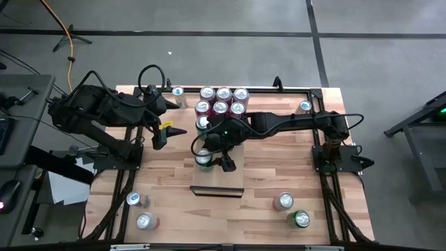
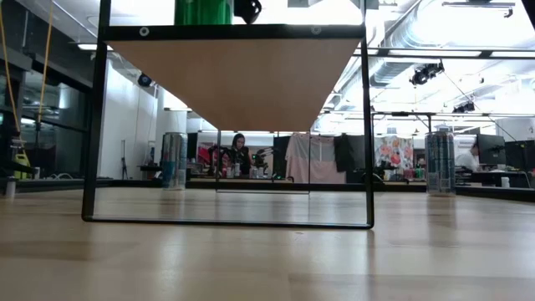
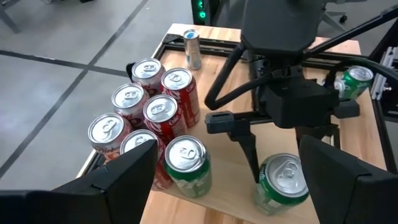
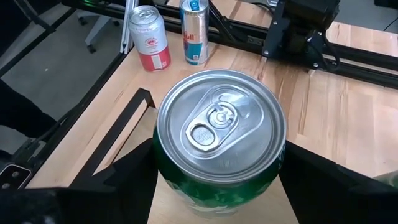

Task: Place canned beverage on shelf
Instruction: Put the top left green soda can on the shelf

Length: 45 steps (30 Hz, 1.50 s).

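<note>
**Right pincer straddling green can on shelf board**

Right pincer [image 1: 206, 155] sits over a green can [image 4: 219, 140] that stands upright on the shelf [image 2: 236, 79], the pale board raised on a dark frame above the worktop [image 1: 279, 150]. In the right wrist view the two dark fingers flank the can's sides; they press it. In the left wrist view the same can [image 3: 283, 183] stands near the board's edge, apart from a second green can [image 3: 187, 165] and the cluster of red cans [image 3: 155, 109] farther along.

Left pincer [image 1: 162, 131] waits beside the board, fingers spread, nothing between them.

Judgement: the can appears just grasped, for a pick. To finish well:
- confirm the can sits firmly between the fingers;
- press the fingers evenly so neither drags the can sideways;
- lift straight up, clear of the board, before any lateral travel.

Risk: tipping the can off the near edge.
</note>
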{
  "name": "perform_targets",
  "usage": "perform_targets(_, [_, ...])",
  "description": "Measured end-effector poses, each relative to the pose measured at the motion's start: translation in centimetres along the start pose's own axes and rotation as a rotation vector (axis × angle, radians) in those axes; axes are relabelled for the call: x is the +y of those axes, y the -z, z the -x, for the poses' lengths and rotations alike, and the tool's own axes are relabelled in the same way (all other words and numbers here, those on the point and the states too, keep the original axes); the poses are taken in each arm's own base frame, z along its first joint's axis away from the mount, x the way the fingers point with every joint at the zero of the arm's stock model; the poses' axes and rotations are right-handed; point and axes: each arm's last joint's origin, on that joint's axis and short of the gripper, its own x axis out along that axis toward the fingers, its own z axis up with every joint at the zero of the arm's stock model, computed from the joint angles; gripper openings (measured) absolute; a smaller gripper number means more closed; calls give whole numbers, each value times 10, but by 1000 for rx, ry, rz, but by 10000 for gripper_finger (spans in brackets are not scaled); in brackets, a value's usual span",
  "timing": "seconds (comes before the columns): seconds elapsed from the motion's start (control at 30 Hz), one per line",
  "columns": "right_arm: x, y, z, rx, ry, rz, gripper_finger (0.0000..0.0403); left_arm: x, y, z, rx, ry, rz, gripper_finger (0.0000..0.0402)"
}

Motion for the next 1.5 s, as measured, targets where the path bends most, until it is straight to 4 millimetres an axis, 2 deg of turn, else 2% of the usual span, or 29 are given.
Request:
perform_targets(0.3, [6, -1, 0, -1, -14, -3, 275, 3, 0, 5, -22, 0, -14, 317])
perform_targets(0.47, [10, -2, 16, 24, -27, -25, 275, 5, -8, 13, -142, 59, -24, 317])
perform_targets(0.6, [15, -1, 35, 71, -32, -41, 275, 4, -8, 15, -252, 102, -36, 317])
perform_targets(0.83, [25, 8, 70, 197, -21, -125, 275, 3, 17, 1, -371, 120, 17, 317])
perform_targets(1.1, [37, 18, 87, 327, -13, -166, 275, -2, 58, -28, -491, 164, 170, 317])
perform_targets(1.3, [42, 21, 109, 366, 45, -187, 275, 1, 66, -26, -540, 179, 237, 317])
perform_targets(1.5, [48, 18, 145, 311, 139, -228, 275, 6, 64, -17, -590, 161, 243, 317])
